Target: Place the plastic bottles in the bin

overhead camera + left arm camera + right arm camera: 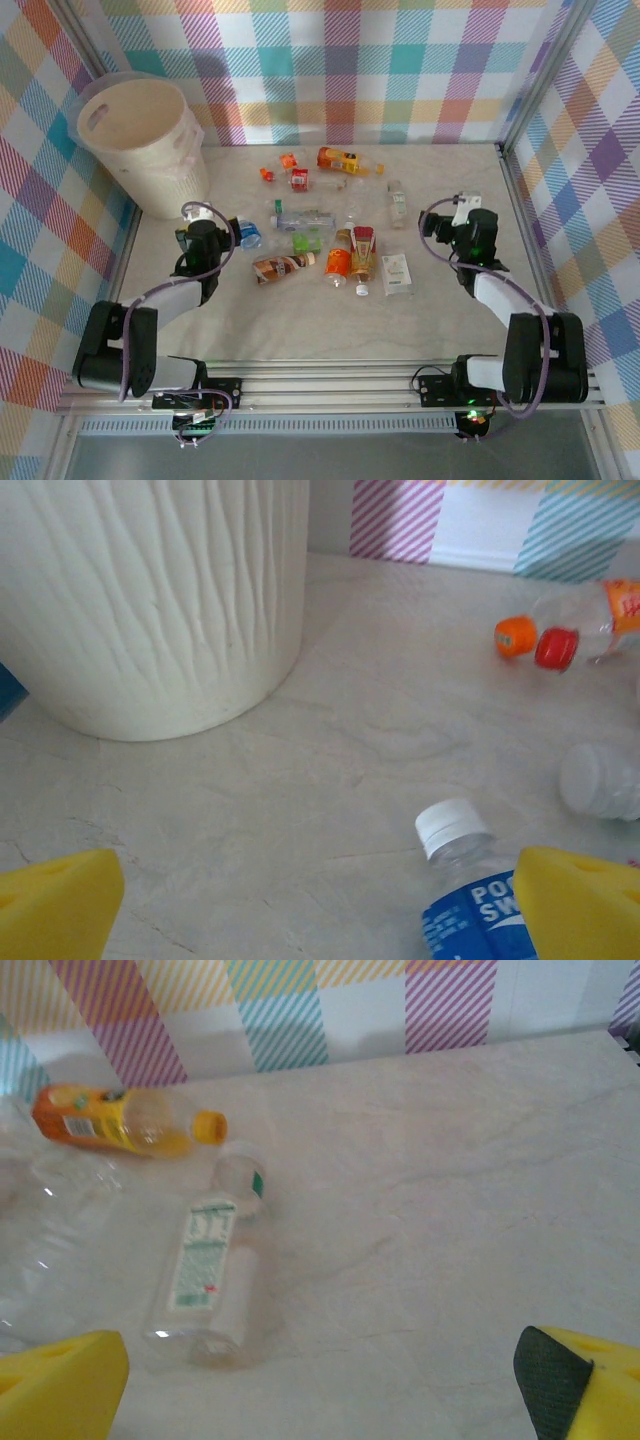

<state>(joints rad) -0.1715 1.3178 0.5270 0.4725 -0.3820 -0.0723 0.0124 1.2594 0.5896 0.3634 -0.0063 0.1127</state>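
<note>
The cream bin (160, 165) stands at the table's far left; its ribbed wall (150, 600) rises ahead of my left gripper. Several plastic bottles lie in the middle of the table. A blue-labelled bottle (250, 235) with a white cap (452, 828) lies just inside the right finger of my left gripper (205, 215), which is open (320, 900) over bare table. My right gripper (452, 212) is open too (320, 1380), with nothing between its fingers. A clear bottle with a white-green label (205, 1270) lies to its left, and an orange bottle (110, 1120) lies farther back.
Plaid walls and metal corner posts (515, 110) close the table on three sides. A brown-labelled bottle (280, 268), an orange one (338, 262) and a white-labelled one (397, 273) lie nearest the arms. The marble-look tabletop (330, 325) runs bare toward the near edge.
</note>
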